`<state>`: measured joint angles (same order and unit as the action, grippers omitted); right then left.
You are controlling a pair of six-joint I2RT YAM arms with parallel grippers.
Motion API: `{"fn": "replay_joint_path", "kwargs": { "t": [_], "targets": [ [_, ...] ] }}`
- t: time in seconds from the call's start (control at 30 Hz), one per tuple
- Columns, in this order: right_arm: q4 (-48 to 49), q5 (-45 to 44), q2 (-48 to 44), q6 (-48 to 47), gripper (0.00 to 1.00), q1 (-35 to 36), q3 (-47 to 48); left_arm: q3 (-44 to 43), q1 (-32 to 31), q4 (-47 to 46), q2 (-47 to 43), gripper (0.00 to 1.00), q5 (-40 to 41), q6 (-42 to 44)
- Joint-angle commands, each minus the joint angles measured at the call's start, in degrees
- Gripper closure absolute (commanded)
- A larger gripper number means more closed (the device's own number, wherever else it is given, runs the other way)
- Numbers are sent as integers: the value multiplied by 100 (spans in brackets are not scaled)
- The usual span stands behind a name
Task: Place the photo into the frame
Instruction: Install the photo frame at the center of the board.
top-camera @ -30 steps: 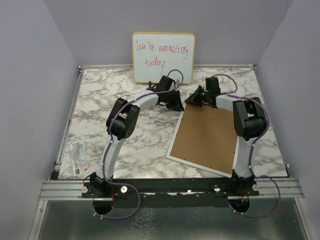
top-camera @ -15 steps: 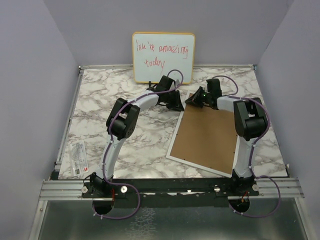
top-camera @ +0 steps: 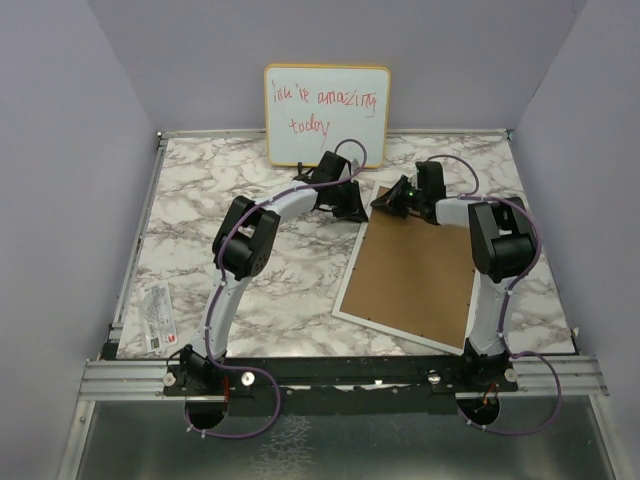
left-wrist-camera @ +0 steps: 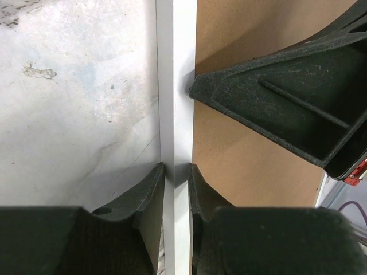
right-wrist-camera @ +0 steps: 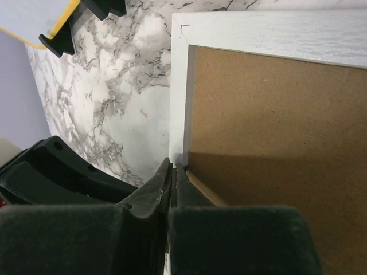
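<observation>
Left end effector (left-wrist-camera: pixel 176 172) pinches the white rim of the frame (left-wrist-camera: pixel 176 86), one finger on the outer side and one on the board side. Beside it, the right end effector (right-wrist-camera: pixel 173 169), its fingers pressed together into a thin tip, rests at the seam where the rim meets the brown board (right-wrist-camera: pixel 275 114). Both work at the frame's far left corner, near the middle of the surface (top-camera: pixel 200 220). From there the frame lies back-up and runs toward the near right corner. A whiteboard (top-camera: pixel 327 115) stands at the far edge. The photo shows in no view, and whether it already lies under the board cannot be told. The step appears to be work on the board at this corner, either seating it or lifting it. It would go best with the left pinch held firm so the frame cannot skate on the marble. The right tip should stay exactly on the seam and move in small strokes, so that it neither gouges the board nor slips onto the rim. Compared with a second ago, the right forearm has swung slightly toward the right edge while its tip stayed at the corner. The left arm and the frame have not shifted.
</observation>
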<state>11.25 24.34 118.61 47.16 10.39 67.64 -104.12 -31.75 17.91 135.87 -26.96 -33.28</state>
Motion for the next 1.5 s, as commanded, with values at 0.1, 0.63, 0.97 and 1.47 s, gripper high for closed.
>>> {"fn": "replay_joint_path", "kwargs": {
  "t": [0.1, 0.63, 0.97, 1.47],
  "targets": [
    [-1295, -716, 330, -293, 99, -222, -525, 410, -51, 950, 695, 78, 1193, 278],
    [-1545, -916, 143, -154, 99, -308, -475, 418, -46, 991, 647, 78, 1188, 317],
    [-2711, -1763, -1085, -496, 99, -566, 254, 154, -33, 1002, 569, 55, 772, 464],
    [-4162, -3570, -2729, -59, 24, -2474, -1332, 483, -31, 1100, 303, 41, 720, 1047]
  ]
}}
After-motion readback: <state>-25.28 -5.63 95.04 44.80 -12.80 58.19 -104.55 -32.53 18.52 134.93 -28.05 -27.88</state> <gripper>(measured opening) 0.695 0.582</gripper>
